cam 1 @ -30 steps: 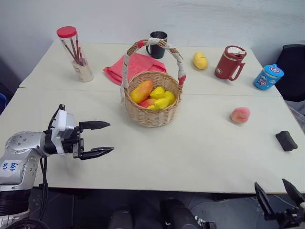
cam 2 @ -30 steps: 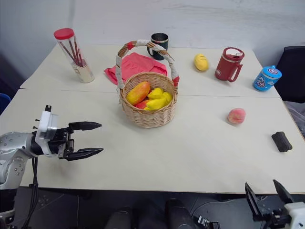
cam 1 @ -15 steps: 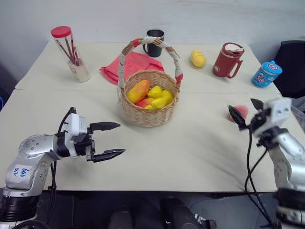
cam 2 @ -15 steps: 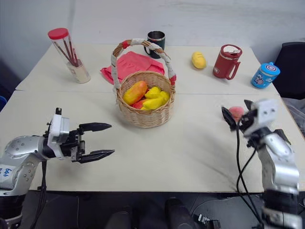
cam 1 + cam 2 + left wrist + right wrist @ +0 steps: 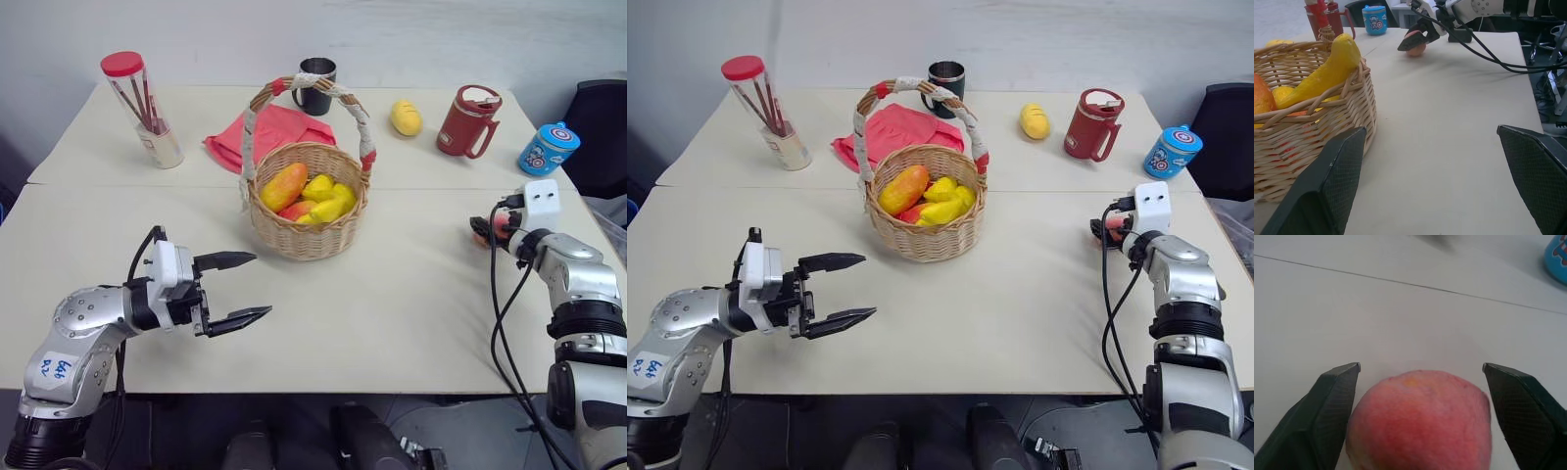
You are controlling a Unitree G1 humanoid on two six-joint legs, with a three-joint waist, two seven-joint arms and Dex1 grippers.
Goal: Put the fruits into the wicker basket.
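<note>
Right wrist view shows the peach (image 5: 1419, 418) sitting on the bench between the right gripper (image 5: 1420, 382)'s open jaws, a gap on each side, nothing gripped yet. It lies near the bench's right edge, well apart from the wicker basket (image 5: 306, 211) in the middle, which already holds the mango (image 5: 285, 186) and banana (image 5: 331, 207). To grip well, I judge the jaws should centre on the widest part, close evenly, then lift clear of the handle. The left gripper (image 5: 238, 290) hangs open and empty near the front edge. A yellow fruit (image 5: 407, 118) waits near the far edge.
</note>
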